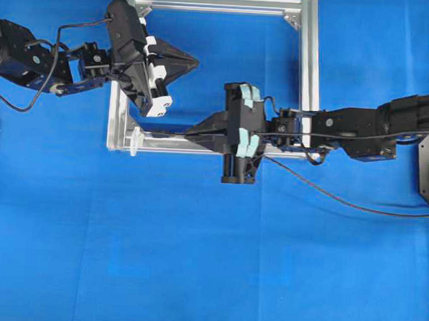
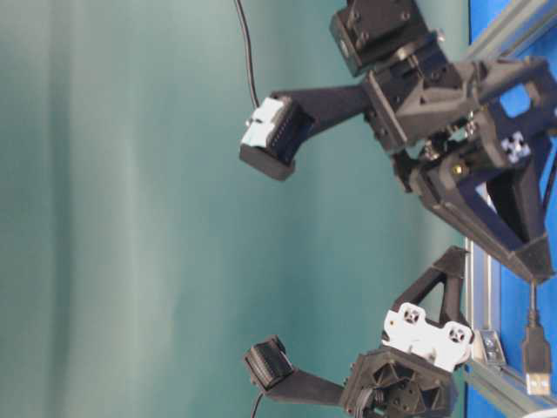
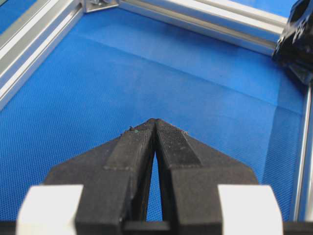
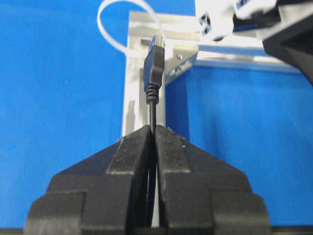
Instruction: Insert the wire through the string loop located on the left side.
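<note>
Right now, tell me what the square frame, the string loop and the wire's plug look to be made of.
Frame: likely aluminium, brushed silver, slotted extrusion profile with corner brackets.
String loop: thin, flat white band, smooth; possibly plastic rather than fibre, hard to tell.
Wire: matte black rubbery jacket; its plug is moulded black plastic with a ribbed collar and a metallic tip.
Right gripper is shut on the wire.

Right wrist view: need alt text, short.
The right hand, shut on the wire, points its plug tip at the white string loop by the corner of the aluminium frame. Whether the tip has entered the loop is unclear. Blue cloth lies beneath.
</note>
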